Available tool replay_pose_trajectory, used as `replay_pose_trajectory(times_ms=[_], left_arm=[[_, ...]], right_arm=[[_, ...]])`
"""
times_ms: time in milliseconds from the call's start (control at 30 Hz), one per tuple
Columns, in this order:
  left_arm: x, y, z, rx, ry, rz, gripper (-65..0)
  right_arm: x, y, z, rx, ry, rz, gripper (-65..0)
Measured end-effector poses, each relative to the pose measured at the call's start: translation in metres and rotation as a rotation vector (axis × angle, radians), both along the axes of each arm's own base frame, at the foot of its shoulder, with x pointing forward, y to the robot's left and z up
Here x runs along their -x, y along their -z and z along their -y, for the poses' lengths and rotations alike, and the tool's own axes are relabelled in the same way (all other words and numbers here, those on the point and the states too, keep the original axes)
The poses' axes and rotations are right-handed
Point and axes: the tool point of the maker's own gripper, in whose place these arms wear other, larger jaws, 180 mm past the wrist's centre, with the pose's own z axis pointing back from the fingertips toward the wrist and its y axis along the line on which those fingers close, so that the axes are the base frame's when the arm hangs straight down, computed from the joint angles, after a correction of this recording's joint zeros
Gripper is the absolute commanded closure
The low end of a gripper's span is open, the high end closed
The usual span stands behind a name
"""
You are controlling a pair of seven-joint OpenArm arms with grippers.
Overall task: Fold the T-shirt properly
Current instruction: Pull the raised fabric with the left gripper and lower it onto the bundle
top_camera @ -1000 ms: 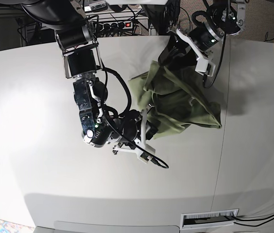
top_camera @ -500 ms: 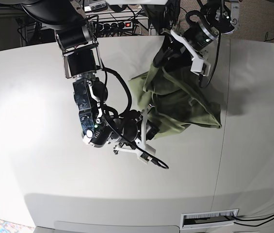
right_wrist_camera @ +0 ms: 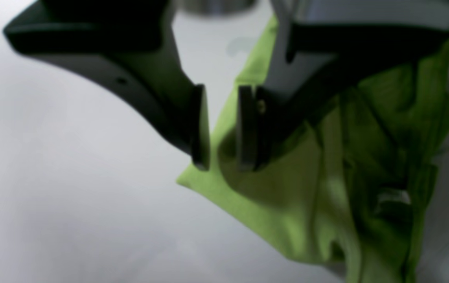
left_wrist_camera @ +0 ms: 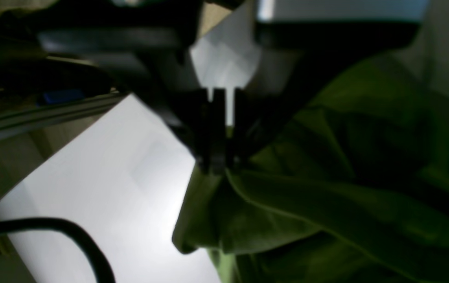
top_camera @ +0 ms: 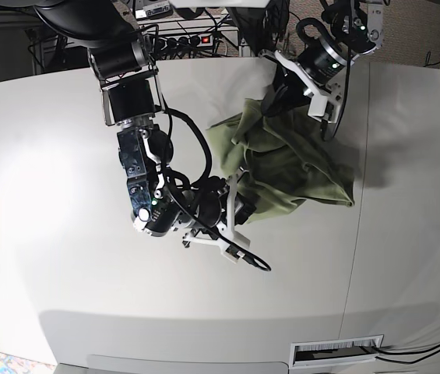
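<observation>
The T-shirt [top_camera: 290,167] is a plain olive-green garment of thin soft cloth, bunched into deep creases rather than lying flat. It rests on the white tabletop [top_camera: 64,140] toward the far edge, with one upper corner drawn up off the surface. A small pale label [right_wrist_camera: 393,195] shows among the folds.

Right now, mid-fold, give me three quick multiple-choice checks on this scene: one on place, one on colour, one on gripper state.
1. Where does the T-shirt lie on the table in the base view?
A. right of centre
B. far left
C. near front edge

2. Its colour?
A. blue
B. olive green
C. white

3. The right gripper is:
A. clamped on cloth
B. slightly open
C. out of view

Answers: 1 A, bunched beside the seam. 2 B, green in all views. 3 B, a gap shows between its pads, while the left gripper pinches a fold.
</observation>
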Motion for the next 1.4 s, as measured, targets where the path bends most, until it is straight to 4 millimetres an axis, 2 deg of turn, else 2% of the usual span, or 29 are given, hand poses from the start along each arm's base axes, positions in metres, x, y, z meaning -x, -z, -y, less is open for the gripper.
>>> replay_pose_trajectory(times_ms=[367, 600, 833, 967, 1133, 1300, 1400], left_arm=[[-0.009, -0.009, -0.044, -0.121, -0.061, 0.018, 0.0], [-0.007, 0.0, -0.082, -0.223, -0.132, -0.011, 0.0], [0.005, 0.012, -0.11, -0.344, -0.166, -0.053, 0.0], [0.005, 0.014, -0.119, -0.372, -0.181, -0.056, 0.0], [0.01, 0.019, -0.121, -0.399, -0.167, -0.088, 0.0], [0.011, 0.024, -0.127, -0.445, -0.155, -0.088, 0.0], [0.007, 0.026, -0.143, -0.535, -0.128, -0.055, 0.0]], right_arm=[[0.0, 0.0, 0.0, 0.0, 0.0, 0.0, -13.6], [0.0, 0.0, 0.0, 0.001, 0.001, 0.0, -13.6], [0.0, 0.0, 0.0, 0.003, 0.001, 0.001, -13.6], [0.0, 0.0, 0.0, 0.003, 0.001, 0.001, -13.6], [0.0, 0.0, 0.0, 0.003, 0.001, 0.001, -13.6], [-0.014, -0.004, 0.004, 0.018, 0.026, 0.091, -13.6], [-0.017, -0.006, 0.004, 0.013, 0.03, 0.112, -13.6]])
